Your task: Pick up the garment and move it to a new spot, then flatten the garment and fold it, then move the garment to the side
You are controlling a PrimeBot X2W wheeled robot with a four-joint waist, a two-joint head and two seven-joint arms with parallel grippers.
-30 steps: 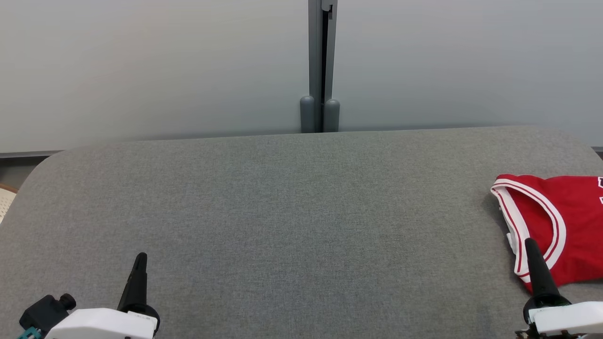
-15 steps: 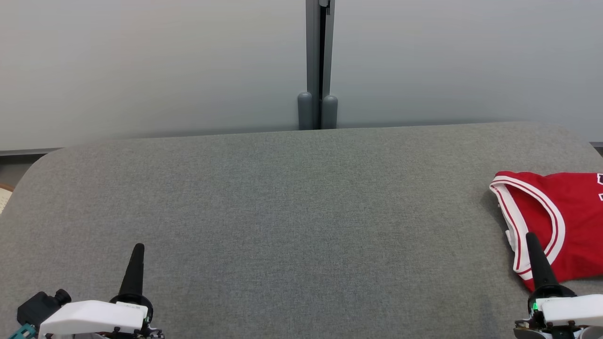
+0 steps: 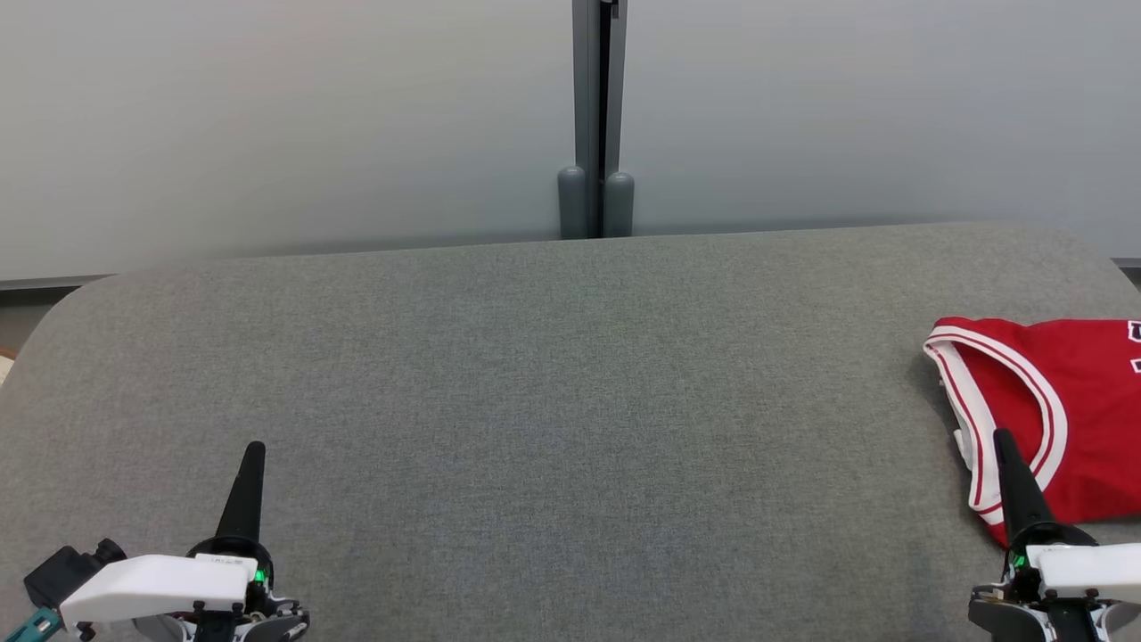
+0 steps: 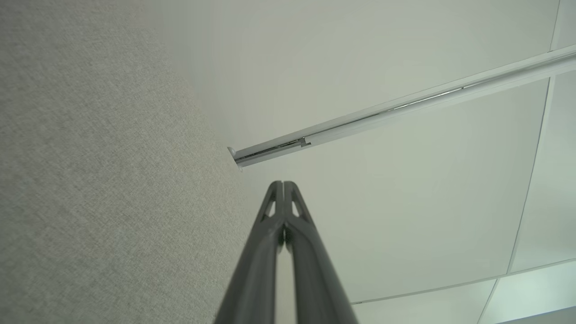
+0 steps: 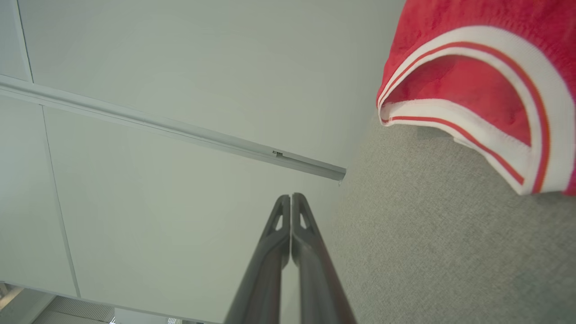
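Lying at right edge of grey fabric tabletop [image 3: 570,401]: red sleeveless jersey [image 3: 1083,392], white-striped trim (partly out of frame). Left gripper [image 3: 254,448], right gripper [image 3: 1001,437] both pinched together, empty; right one beside jersey.

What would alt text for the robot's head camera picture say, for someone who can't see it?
A red jersey with white trim lies at the far right of a gray fabric-covered table, cut off by the frame. The left gripper and right gripper rise from the bottom corners, both shut and empty.
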